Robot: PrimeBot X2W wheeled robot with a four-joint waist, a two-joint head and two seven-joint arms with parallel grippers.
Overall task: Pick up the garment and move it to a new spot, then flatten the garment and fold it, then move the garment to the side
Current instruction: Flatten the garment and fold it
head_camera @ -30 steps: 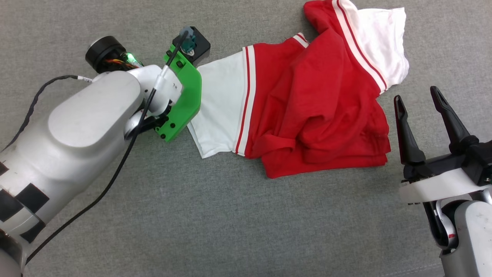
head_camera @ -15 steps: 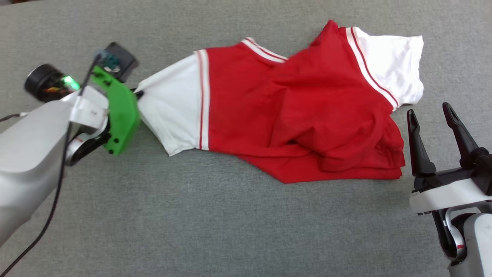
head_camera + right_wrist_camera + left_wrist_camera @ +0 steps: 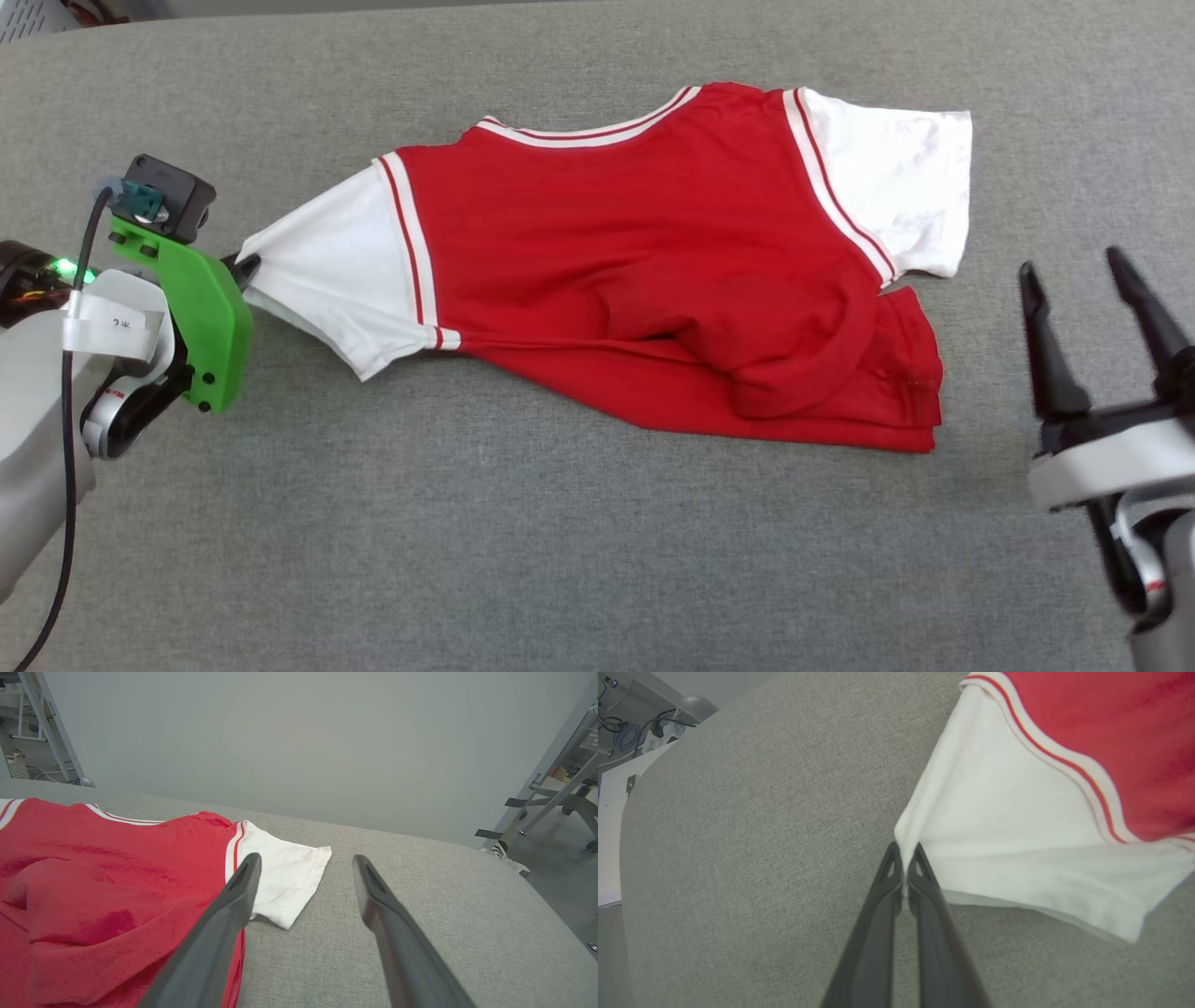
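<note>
The garment (image 3: 653, 271), a red T-shirt with white sleeves and striped trim, lies stretched across the grey cushioned surface with its lower part bunched in folds at the right. My left gripper (image 3: 245, 271) is shut on the edge of the garment's left white sleeve (image 3: 1017, 849), which is pulled taut toward it; the left wrist view has the cloth pinched at the gripper (image 3: 905, 851) tips. My right gripper (image 3: 1074, 271) stands open to the right of the garment, holding nothing. In the right wrist view that gripper (image 3: 303, 861) points past the other white sleeve (image 3: 285, 882).
The grey padded surface (image 3: 560, 560) spreads wide in front of the garment. Its back edge meets a plain wall (image 3: 280, 742). Metal frames and a chair base (image 3: 560, 798) stand on the floor off the right end.
My left gripper has closed on the sleeve and dragged it leftward, spreading the crumpled shirt out. The head camera shifted too. The right gripper stays open.
</note>
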